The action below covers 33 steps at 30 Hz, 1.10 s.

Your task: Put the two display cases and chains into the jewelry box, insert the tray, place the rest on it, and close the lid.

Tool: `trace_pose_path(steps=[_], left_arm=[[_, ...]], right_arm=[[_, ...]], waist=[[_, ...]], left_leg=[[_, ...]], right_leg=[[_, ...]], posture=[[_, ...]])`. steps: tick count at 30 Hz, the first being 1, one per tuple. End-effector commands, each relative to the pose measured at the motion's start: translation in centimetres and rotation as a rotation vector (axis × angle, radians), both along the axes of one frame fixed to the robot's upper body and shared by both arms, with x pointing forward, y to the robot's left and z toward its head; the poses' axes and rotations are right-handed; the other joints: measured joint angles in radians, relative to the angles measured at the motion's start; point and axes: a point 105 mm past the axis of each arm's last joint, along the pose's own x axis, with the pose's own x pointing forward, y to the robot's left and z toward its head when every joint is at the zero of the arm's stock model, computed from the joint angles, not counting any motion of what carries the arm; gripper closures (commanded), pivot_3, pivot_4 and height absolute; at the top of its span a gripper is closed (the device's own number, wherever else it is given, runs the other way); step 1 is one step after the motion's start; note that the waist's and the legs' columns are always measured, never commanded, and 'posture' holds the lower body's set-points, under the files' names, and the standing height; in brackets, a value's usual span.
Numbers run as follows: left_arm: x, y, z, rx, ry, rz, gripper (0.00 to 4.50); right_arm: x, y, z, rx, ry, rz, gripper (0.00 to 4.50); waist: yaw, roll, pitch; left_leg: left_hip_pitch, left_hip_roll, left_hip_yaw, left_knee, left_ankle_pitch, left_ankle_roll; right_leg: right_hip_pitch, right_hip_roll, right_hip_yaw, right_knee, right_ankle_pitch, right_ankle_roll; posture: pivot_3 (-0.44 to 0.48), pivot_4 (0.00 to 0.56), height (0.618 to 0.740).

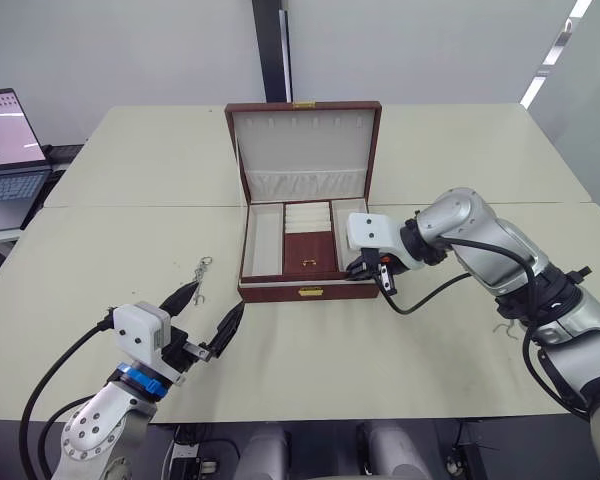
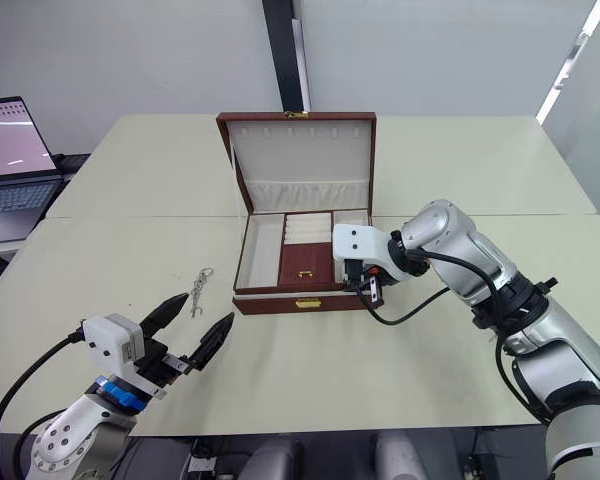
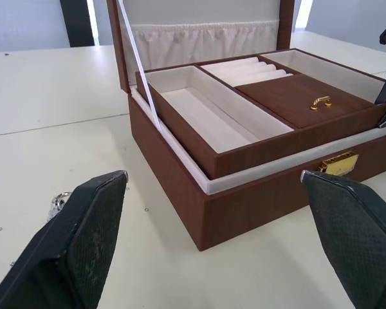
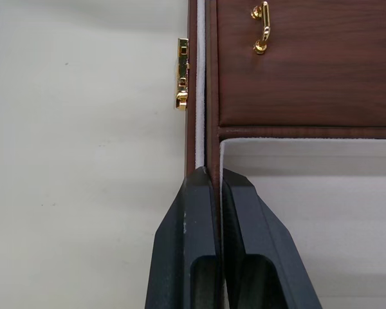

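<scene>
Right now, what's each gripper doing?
Left gripper: open, holding nothing, above the table.
Right gripper: shut on the tray front wall, at the jewelry box.

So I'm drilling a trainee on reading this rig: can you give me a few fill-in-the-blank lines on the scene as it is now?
1. The box's lid stands ____.
2. The right claw is shut on the front wall of the ____.
3. The left claw is ____ and holds nothing.
4. One chain lies on the table to the box's ____.

Missing words: open; tray; open; left
</scene>
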Motion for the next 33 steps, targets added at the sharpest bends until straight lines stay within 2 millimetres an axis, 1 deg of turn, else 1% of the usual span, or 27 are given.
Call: trace_pose_path(steps=[1, 2, 3, 4, 5, 6, 7, 10, 12, 13, 14, 15, 17, 19, 22, 26, 29, 33], left_arm=[[-0.2, -0.5, 1.2, 0.018, -0.042, -0.023, 0.0], [-0.2, -0.5, 1.2, 0.018, -0.041, -0.023, 0.0], [-0.2, -0.5, 1.2, 0.018, -0.041, -0.022, 0.0], [-0.2, -0.5, 1.2, 0.018, -0.041, -0.022, 0.0], [-0.2, -0.5, 1.2, 0.019, -0.041, -0.021, 0.0], [-0.2, -0.5, 1.2, 0.019, -0.041, -0.021, 0.0], [-0.2, -0.5, 1.3, 0.019, -0.042, -0.021, 0.0], [-0.1, -0.5, 1.3, 0.018, -0.042, -0.023, 0.0], [0.0, -0.6, 1.3, 0.017, -0.043, -0.024, 0.0], [0.1, -0.6, 1.3, 0.017, -0.043, -0.025, 0.0], [0.2, -0.7, 1.4, 0.016, -0.044, -0.027, 0.0], [0.2, -0.7, 1.4, 0.016, -0.044, -0.028, 0.0], [0.3, -0.7, 1.4, 0.016, -0.044, -0.032, 0.0], [0.4, -0.7, 1.5, 0.016, -0.044, -0.035, 0.0], [0.4, -0.7, 1.5, 0.018, -0.042, -0.038, 0.0], [0.5, -0.8, 1.6, 0.02, -0.044, -0.042, 0.0], [0.5, -0.8, 1.6, 0.021, -0.043, -0.046, 0.0], [0.6, -0.9, 1.6, 0.022, -0.042, -0.051, 0.0]], right_arm=[[-0.2, 0.4, 1.0, 0.046, 0.003, 0.007, 4.49], [-0.3, 0.5, 1.5, 0.069, 0.008, 0.009, 3.91], [-0.5, 0.7, 2.3, 0.103, 0.021, 0.014, 3.77], [-0.7, 0.8, 2.9, 0.127, 0.032, 0.02, 3.52], [-0.9, 0.8, 3.3, 0.142, 0.039, 0.025, 3.38], [-0.9, 0.8, 3.7, 0.157, 0.042, 0.024, 3.16], [-0.9, 0.8, 4.6, 0.196, 0.051, 0.016, 3.03], [-0.3, 1.1, 6.4, 0.331, 0.042, -0.016, 2.29], [0.3, 1.6, 7.2, 0.439, 0.025, -0.045, 1.75], [0.6, 1.8, 7.4, 0.477, 0.02, -0.062, 1.57], [1.0, 2.0, 7.4, 0.506, 0.005, -0.072, 1.57], [1.3, 2.3, 7.3, 0.531, -0.02, -0.077, 1.69], [1.4, 3.0, 7.2, 0.601, -0.023, -0.07, 2.06], [1.4, 3.6, 6.7, 0.641, -0.02, -0.065, 2.57], [1.9, 4.2, 5.5, 0.662, -0.027, -0.084, 3.37], [3.2, 4.6, 3.9, 0.685, -0.054, -0.137, 4.4], [3.9, 4.4, 2.1, 0.666, -0.063, -0.167, 4.46], [4.2, 3.9, -0.5, 0.62, -0.047, -0.191, 4.46]], waist=[[0.0, 0.0, 0.0], [0.0, 0.0, 0.0], [0.0, 0.0, 0.0], [0.0, 0.0, 0.0], [0.0, 0.0, 0.0], [0.0, 0.0, 0.0], [0.0, 0.0, 0.0], [0.0, 0.0, 0.0], [-0.002, 0.0, 0.0], [-0.003, 0.0, 0.0], [-0.002, 0.0, 0.0], [-0.002, 0.0, 0.0], [-0.001, 0.0, 0.0], [-0.001, 0.0, 0.0], [-0.001, 0.0, 0.0], [-0.002, 0.0, 0.0], [-0.002, 0.0, 0.0], [-0.002, 0.0, 0.0]], left_leg=[[0.0, 0.0, 0.0, 0.0, 0.0, 0.0], [0.0, 0.0, 0.0, 0.0, 0.0, 0.0], [0.0, 0.0, 0.0, 0.0, 0.0, 0.0], [0.0, 0.0, 0.0, 0.0, 0.0, 0.0], [0.0, 0.0, 0.0, 0.0, 0.0, 0.0], [0.0, 0.0, 0.0, 0.0, 0.0, 0.0], [0.0, 0.0, 0.0, 0.0, 0.0, 0.0], [0.0, 0.0, 0.0, 0.0, 0.0, 0.0], [0.0, 0.0, 0.0, 0.0, 0.0, 0.0], [0.0, 0.001, 0.0, 0.0, 0.0, 0.0], [0.0, 0.001, 0.0, 0.0, 0.0, 0.0], [0.0, 0.001, 0.0, 0.0, 0.0, 0.0], [0.0, 0.001, 0.0, 0.0, 0.0, 0.0], [0.0, 0.0, 0.0, 0.0, 0.0, 0.0], [0.0, 0.0, 0.0, 0.0, 0.0, 0.0], [0.0, 0.001, 0.0, 0.0, 0.0, 0.0], [0.0, 0.0, 0.0, 0.0, 0.0, 0.0], [0.0, 0.0, 0.0, 0.0, 0.0, 0.0]], right_leg=[[0.0, 0.0, 0.0, 0.0, 0.0, 0.0], [0.0, 0.0, 0.0, 0.0, 0.0, 0.0], [0.0, 0.0, 0.0, 0.0, 0.0, 0.0], [0.0, 0.0, 0.0, 0.0, 0.0, 0.0], [0.0, 0.0, 0.0, 0.0, 0.0, 0.0], [0.0, 0.0, 0.0, 0.0, 0.0, 0.0], [0.0, 0.0, 0.0, 0.0, 0.0, 0.0], [0.0, 0.0, 0.0, 0.0, 0.0, 0.0], [0.0, 0.0, 0.0, 0.0, 0.0, 0.0], [0.0, 0.001, 0.0, 0.0, 0.0, 0.0], [0.0, 0.001, 0.0, 0.0, 0.0, 0.0], [0.0, 0.001, 0.0, 0.0, 0.0, 0.0], [0.0, 0.001, 0.0, 0.0, 0.0, 0.0], [0.0, 0.001, 0.0, 0.0, 0.0, 0.0], [-0.001, 0.001, 0.001, 0.0, 0.0, 0.0], [-0.001, 0.001, 0.001, 0.001, 0.0, 0.0], [-0.001, 0.001, 0.001, 0.001, 0.0, 0.0], [-0.001, 0.001, 0.001, 0.001, 0.0, 0.0]], posture=[[0.0, 0.15, 0.74], [0.0, 0.15, 0.74], [0.0, 0.15, 0.74], [0.0, 0.15, 0.74], [0.0, 0.15, 0.74], [0.0, 0.15, 0.74], [0.0, 0.15, 0.74], [0.0, 0.15, 0.74], [0.0, 0.15, 0.74], [0.0, 0.15, 0.74], [0.0, 0.15, 0.74], [0.0, 0.15, 0.74], [0.0, 0.15, 0.74], [0.0, 0.15, 0.74], [0.0, 0.15, 0.74], [0.0, 0.15, 0.74], [0.0, 0.15, 0.74], [0.0, 0.15, 0.74]])
